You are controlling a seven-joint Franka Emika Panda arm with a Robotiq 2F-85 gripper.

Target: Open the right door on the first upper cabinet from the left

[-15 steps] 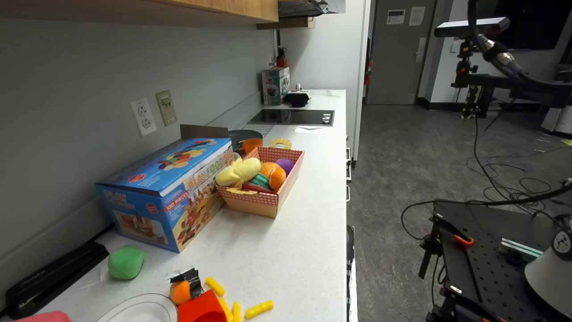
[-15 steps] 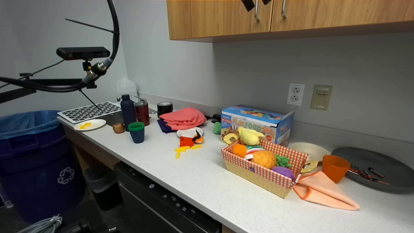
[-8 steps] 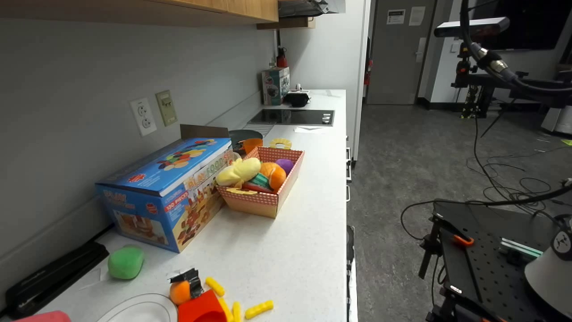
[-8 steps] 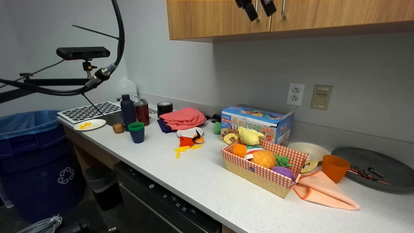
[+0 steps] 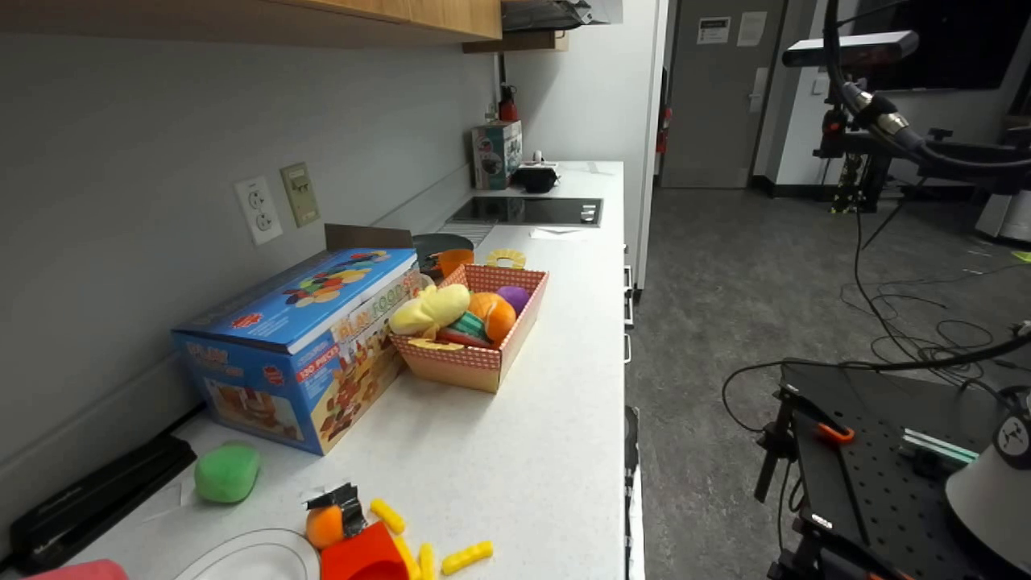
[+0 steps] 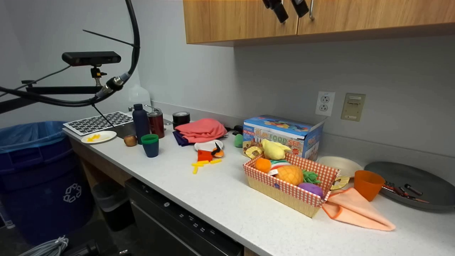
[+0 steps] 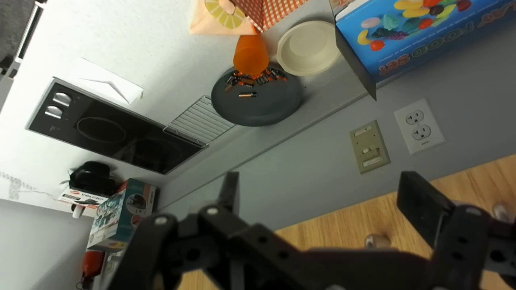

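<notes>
The first upper cabinet (image 6: 234,21) is light-brown wood and cut off at the top of an exterior view; its underside (image 5: 242,20) also shows in an exterior view. Its right door (image 6: 376,16) looks closed, with a metal handle (image 6: 311,10) near its left edge. My gripper (image 6: 292,12) hangs at the top of that view, in front of the left door's handle and left of the right door's handle. In the wrist view my gripper (image 7: 314,197) is open and empty. The right door (image 7: 334,225) and a handle end (image 7: 377,241) show between its fingers; contact cannot be told.
Below on the white countertop (image 6: 220,195) stand a play food box (image 6: 284,131), a checked basket (image 6: 280,199) of toy food, an orange cup (image 6: 368,183) and a dark plate (image 6: 437,188). A camera on a mount (image 6: 91,58) is near the arm's cable (image 6: 133,42).
My gripper has come down from the top edge and moved slightly right toward the right door's handle. The arm's cable has shifted the same way. The door has not moved.
</notes>
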